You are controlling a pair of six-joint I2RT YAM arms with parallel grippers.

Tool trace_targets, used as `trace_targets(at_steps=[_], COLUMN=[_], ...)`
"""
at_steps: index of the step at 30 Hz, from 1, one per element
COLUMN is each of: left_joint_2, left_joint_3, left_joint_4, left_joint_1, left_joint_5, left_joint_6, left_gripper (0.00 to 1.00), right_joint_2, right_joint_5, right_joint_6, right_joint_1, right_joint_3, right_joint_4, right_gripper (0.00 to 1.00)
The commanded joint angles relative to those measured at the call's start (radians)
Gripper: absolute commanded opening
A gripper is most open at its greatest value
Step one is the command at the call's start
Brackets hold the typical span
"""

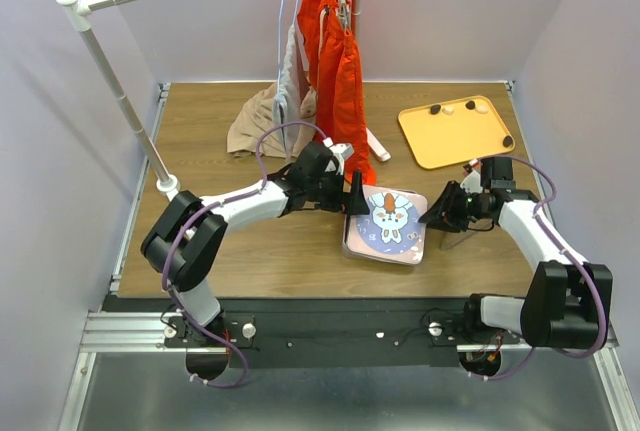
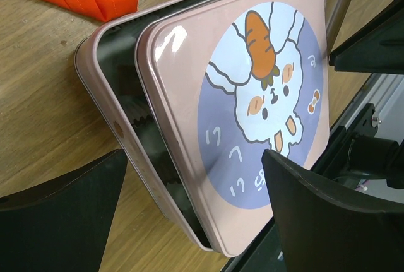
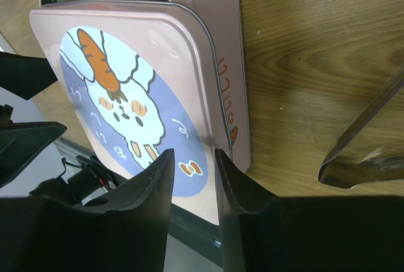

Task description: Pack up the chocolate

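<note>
The chocolate (image 1: 435, 109) lies as a few dark and pale pieces on an orange tray (image 1: 440, 151) at the back right. A pink tin (image 1: 352, 241) sits mid-table with its bunny lid (image 1: 388, 219) lying askew on top, leaving a dark gap along one side. In the left wrist view the lid (image 2: 252, 95) overhangs the tin base (image 2: 95, 64). My left gripper (image 2: 194, 158) hangs open over the tin's far left corner, also seen from above (image 1: 356, 194). My right gripper (image 3: 194, 153) hovers at the lid's (image 3: 126, 95) right corner, jaws a narrow gap apart, nothing between them.
Metal tongs (image 3: 363, 158) lie on the wood right of the tin. A white clothes rail (image 1: 120, 101) carries orange garments (image 1: 335, 51) just behind the left gripper. A beige cloth (image 1: 262, 126) lies at the back. The black front rail (image 1: 330, 326) runs close to the tin.
</note>
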State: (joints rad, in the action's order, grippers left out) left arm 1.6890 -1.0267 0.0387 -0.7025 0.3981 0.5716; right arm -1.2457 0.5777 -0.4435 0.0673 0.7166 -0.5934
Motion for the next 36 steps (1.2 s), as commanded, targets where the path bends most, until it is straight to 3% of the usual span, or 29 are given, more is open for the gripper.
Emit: trace_targets(at_steps=[1,25,36], left_joint_2=[0.014,0.057,0.070], left_joint_3=[-0.027,-0.050,-0.065], left_joint_4=[-0.026,-0.023,0.001], left_joint_1=[-0.008,-0.008,-0.008], left_joint_5=[0.028,0.039,0.016], left_joint_6=[-0.018,-0.035,-0.052], left_gripper=[0.98,0.97,0.97], right_joint_2=[-0.015,-0.087,-0.113], right_joint_5=[0.027,0.050,0.040], right_joint_6=[-0.006,-0.029,-0.049], right_joint_1=[0.006,0.005,0.003], right_joint_3=[-0.002,0.007,0.026], right_joint_4=[0.024,0.092,0.129], right_gripper=[0.40,0.40,0.36])
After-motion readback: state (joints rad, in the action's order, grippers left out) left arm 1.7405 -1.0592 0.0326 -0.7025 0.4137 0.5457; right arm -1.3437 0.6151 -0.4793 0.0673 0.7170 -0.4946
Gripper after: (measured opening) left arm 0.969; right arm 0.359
